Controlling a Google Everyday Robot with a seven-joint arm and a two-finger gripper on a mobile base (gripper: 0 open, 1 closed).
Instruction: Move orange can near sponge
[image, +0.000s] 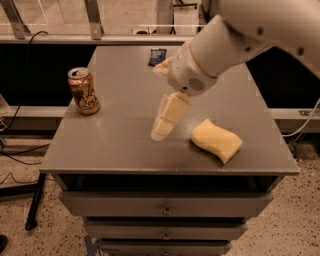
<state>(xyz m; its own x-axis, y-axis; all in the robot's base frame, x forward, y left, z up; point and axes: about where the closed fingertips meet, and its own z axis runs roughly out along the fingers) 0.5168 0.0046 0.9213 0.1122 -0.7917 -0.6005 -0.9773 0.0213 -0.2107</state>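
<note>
The orange can (84, 91) stands upright near the left edge of the grey table (120, 150), its silver top showing. The pale yellow sponge (216, 140) lies flat near the table's front right. My gripper (161, 131) hangs from the white arm that reaches in from the upper right. It is over the middle of the table, just left of the sponge and well to the right of the can. It holds nothing.
A small dark blue packet (157, 56) lies at the table's far edge, behind the arm. Drawers (165, 207) run below the table's front. Cables and a dark stand leg lie on the speckled floor at the left.
</note>
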